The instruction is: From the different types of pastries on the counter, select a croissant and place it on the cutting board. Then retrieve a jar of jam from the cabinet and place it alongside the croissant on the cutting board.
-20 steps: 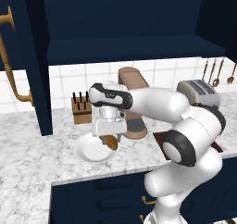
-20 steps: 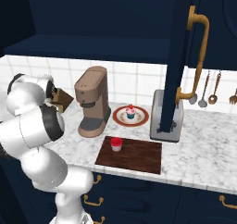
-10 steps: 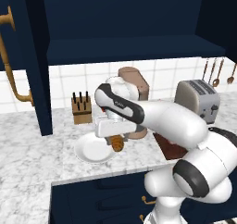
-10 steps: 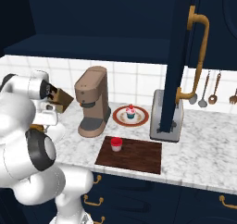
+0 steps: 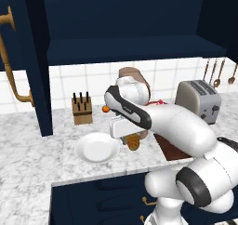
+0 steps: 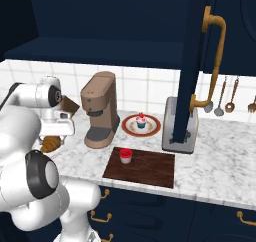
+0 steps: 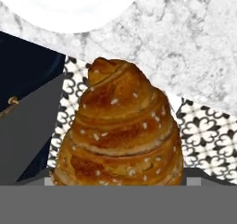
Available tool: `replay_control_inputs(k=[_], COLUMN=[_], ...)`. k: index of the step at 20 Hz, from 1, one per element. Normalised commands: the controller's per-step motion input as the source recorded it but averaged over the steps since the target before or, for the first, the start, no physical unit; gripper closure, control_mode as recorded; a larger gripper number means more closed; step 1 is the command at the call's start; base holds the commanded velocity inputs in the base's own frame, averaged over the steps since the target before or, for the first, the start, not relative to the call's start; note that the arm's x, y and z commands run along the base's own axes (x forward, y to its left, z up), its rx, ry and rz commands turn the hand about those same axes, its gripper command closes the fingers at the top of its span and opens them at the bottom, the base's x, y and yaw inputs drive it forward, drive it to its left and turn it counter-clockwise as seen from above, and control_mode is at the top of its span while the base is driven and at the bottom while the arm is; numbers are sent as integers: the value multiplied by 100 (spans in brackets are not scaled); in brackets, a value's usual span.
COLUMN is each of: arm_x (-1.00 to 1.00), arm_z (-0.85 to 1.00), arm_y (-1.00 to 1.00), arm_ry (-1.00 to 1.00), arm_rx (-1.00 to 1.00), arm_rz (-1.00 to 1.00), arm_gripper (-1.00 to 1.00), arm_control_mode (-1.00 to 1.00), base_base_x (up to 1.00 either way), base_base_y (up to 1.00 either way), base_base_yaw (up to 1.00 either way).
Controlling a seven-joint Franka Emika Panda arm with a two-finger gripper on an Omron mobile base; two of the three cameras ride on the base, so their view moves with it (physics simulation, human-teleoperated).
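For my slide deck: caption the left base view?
White arm's claw carries a golden-brown ridged croissant above the marbled counter, beside a round white plate.

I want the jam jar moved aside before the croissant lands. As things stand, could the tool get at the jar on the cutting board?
Probably not yet: the tool is shut on the croissant. The jam jar stands uncovered on the cutting board, so the way itself looks free.
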Motion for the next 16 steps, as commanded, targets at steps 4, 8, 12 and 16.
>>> replay_control_inputs(k=[4, 8, 12, 16], arm_x=[0, 0, 0, 0], arm_z=[0, 0, 0, 0], arm_y=[-63, -74, -75, -86], arm_ry=[-3, -2, -6, -3], arm_rx=[-6, -5, -5, -4], arm_rz=[0, -2, -1, -3], arm_gripper=[100, 100, 100, 100], arm_control_mode=[-100, -100, -100, -100], base_base_x=[0, 0, 0, 0], base_base_y=[0, 0, 0, 0], base_base_yaw=[0, 0, 0, 0])
